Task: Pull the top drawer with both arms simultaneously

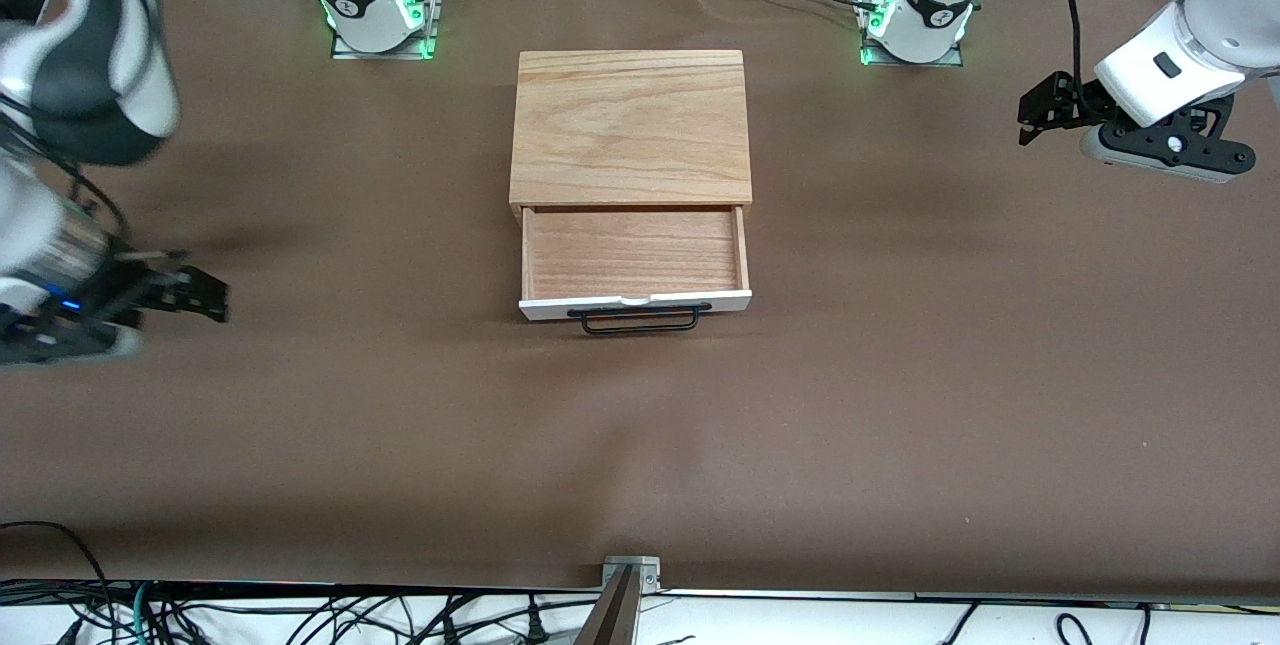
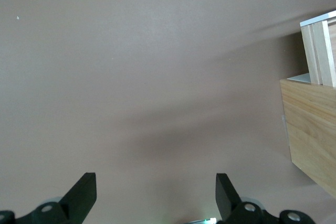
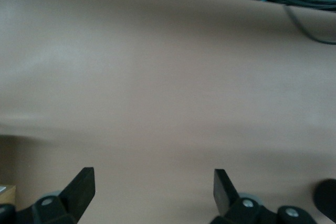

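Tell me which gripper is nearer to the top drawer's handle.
Neither clearly. The right gripper is open, over the table toward the right arm's end; the left gripper is open toward the left arm's end. Both are away from the handle.

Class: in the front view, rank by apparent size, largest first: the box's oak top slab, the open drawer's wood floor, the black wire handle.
1. Oak top slab
2. Drawer floor
3. Wire handle, clearly the smallest
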Controlling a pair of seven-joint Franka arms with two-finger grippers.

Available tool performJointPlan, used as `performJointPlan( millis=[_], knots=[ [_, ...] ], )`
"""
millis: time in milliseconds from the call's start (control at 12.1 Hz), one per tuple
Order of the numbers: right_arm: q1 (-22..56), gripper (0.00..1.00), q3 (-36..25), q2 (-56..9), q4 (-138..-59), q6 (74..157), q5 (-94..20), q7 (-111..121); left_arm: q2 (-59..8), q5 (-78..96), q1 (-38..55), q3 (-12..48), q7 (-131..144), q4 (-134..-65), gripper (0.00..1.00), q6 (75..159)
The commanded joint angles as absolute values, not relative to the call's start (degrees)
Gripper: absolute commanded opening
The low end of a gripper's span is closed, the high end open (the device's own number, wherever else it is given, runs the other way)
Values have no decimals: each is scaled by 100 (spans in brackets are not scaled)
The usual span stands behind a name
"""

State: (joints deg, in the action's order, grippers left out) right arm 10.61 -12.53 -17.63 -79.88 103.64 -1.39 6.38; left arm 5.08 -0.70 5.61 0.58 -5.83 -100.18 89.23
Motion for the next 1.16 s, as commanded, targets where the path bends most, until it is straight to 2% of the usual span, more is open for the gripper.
performJointPlan(
  millis=[0, 249, 497, 663, 1078],
  knots=[
    [582, 100, -1072, -1135, -8218, 9768, -79, 563, 492, -220, 527, 114, -475, -9905, 100, 8807],
    [204, 100, -863, -757, -8375, 9221, -114, 475, 483, -220, 527, 114, -475, -9905, 100, 8807],
    [132, 100, -468, -545, -8569, 9133, -123, -393, 483, -220, 527, 114, -475, -9914, 100, 8807],
    [-8, 100, -142, -265, -9041, 9193, -123, -763, 483, -220, 519, 114, -475, -9914, 100, 8807],
    [-97, 100, -141, -536, -8931, 9211, -44, -230, 483, -211, 519, 114, -466, -9923, 100, 8798]
  ],
)
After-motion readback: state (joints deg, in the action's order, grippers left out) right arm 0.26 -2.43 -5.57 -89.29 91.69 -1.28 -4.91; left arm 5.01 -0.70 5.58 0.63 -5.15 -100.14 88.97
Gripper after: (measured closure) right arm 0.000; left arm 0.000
